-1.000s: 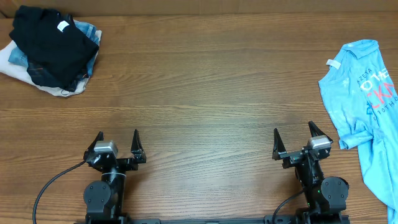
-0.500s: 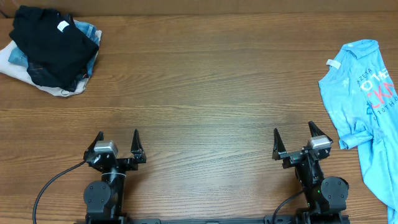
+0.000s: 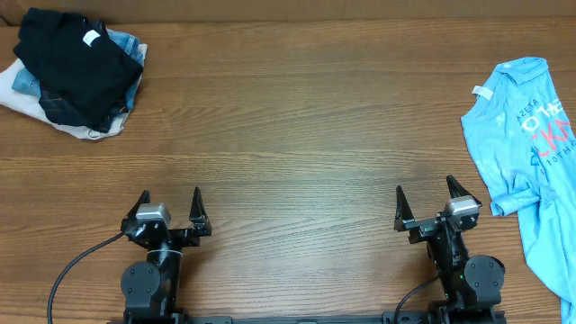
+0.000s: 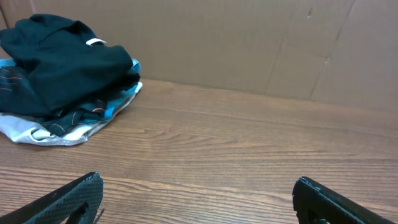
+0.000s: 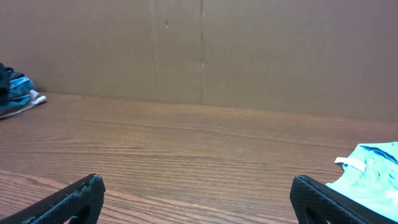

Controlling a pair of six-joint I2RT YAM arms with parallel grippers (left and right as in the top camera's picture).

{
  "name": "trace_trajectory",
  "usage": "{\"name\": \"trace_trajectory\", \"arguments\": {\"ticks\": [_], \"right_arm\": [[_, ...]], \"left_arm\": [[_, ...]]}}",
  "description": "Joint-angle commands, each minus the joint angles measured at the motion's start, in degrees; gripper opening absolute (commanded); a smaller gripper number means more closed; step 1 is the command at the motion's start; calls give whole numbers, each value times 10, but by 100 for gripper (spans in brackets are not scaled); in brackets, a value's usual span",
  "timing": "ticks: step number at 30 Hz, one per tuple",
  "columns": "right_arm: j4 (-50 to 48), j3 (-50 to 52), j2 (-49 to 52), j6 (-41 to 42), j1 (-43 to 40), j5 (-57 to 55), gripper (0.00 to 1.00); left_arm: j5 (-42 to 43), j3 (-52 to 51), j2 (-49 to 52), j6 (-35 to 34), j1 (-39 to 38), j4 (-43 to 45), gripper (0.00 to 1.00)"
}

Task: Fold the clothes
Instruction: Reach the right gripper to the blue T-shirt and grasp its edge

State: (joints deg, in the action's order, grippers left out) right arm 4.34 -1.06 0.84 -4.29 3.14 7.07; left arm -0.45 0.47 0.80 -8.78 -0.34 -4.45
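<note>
The shirt (image 3: 522, 135) lies rumpled at the right edge of the surface (image 3: 297, 135), partly running out of the overhead view on that side. Its long axis runs roughly far to near. The collar with its white label (image 3: 479, 91) is at the far end, and the hem end trails toward the near edge, drifting rightward as it comes. A sleeve bunches out to the left on its near half.

Both arms sit at the near edge. The right jaws and the left jaws are released, spread wide, with nothing between them.

The right arm (image 3: 454, 247) is plainly the nearer one. The shirt lies to its right and forward, with the bunched sleeve near the right-hand fingertip but apart from it. In the right wrist view only a corner of the shirt (image 5: 373, 168) shows at the lower right, so these jaws point past it, not at it.

The left arm (image 3: 153, 252) is well apart from the shirt, across the whole surface. Ahead of it, at the far left, lies a pile topped by a black garment (image 3: 76, 67).

The first reach looks like the right arm's: swing right, then forward along the shirt's left side. The left arm would have to cross over to help spread it.
</note>
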Motion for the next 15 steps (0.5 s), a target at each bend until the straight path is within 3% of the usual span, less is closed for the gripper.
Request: {"name": "trace_trajectory", "arguments": {"ticks": [1,7,11,15], "right_arm": [[-16,6,-7,1,1,35,100],[-11,6,-7,0,1,415,100],[-19,6,-7,1,1,432,100],[-149,6,-7,83,1,421,100]], "left_arm": [[7,-2,-5,9,3,0,100],[7,-2,-5,9,3,0,100],[7,-2,-5,9,3,0,100],[7,-2,-5,9,3,0,100]]}}
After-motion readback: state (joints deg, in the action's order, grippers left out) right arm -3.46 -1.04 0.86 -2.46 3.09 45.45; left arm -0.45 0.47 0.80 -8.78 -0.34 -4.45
